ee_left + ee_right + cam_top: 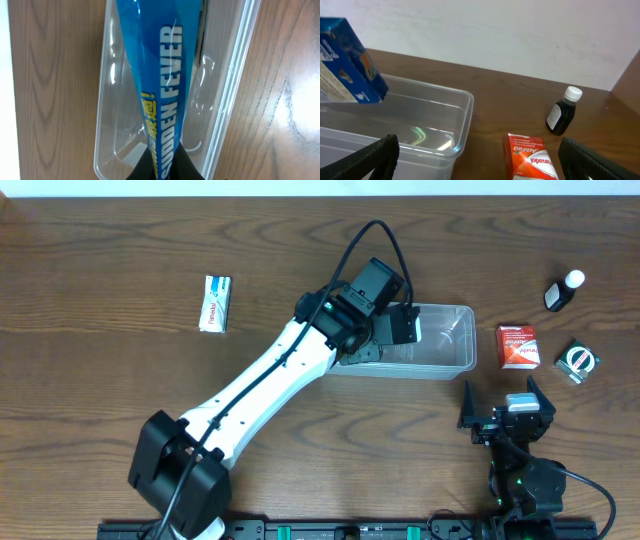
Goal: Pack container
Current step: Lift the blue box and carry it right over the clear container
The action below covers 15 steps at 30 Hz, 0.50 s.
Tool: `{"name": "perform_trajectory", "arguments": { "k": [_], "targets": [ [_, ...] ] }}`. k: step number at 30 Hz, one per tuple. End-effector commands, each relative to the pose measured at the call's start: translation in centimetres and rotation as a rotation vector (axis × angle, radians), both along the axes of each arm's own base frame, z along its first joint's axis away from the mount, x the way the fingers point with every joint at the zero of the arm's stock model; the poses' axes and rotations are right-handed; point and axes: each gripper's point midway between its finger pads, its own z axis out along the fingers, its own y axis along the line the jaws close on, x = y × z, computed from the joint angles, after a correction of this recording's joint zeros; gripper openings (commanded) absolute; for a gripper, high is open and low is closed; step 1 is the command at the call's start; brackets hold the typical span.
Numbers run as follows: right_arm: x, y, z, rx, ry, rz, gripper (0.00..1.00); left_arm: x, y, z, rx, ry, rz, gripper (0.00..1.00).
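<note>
I see left gripper (pixel 404 326) clenched on the blue box (pixel 160 75), held over the container (pixel 462 352). Right gripper (pixel 500 402) released, jaws spread wide, near the red box (pixel 518 346).

The left arm (pixel 260 380) stretches diagonally from its base to the container (pixel 450 366). The left gripper (pixel 403 326) hangs above the container's left half, clamped on a box (pixel 160 75). The right arm (pixel 520 470) sits folded near the container's right end, with the right gripper (pixel 500 405) spread wide.

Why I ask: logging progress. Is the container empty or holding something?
Empty. The container shows a bare floor in both wrist views; the blue box hangs in the left gripper, not resting inside.
</note>
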Motion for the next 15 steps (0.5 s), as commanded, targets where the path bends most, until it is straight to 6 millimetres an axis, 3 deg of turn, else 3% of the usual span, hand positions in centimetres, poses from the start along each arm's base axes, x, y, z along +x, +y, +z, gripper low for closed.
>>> {"name": "perform_trajectory", "arguments": {
  "k": [1, 7, 15],
  "targets": [
    [0.0, -0.2, 0.0, -0.004, 0.0, -0.007, 0.99, 0.2, -0.4, -0.3, 0.014, -0.009, -0.065, 0.07],
    [0.0, -0.2, 0.0, -0.004, 0.0, -0.007, 0.99, 0.6, -0.7, -2.3, 0.061, -0.005, -0.132, 0.07],
    [0.0, -0.2, 0.0, -0.004, 0.0, -0.007, 0.99, 3.1, -0.7, -4.3, 0.051, -0.019, -0.097, 0.07]
  ]
}}
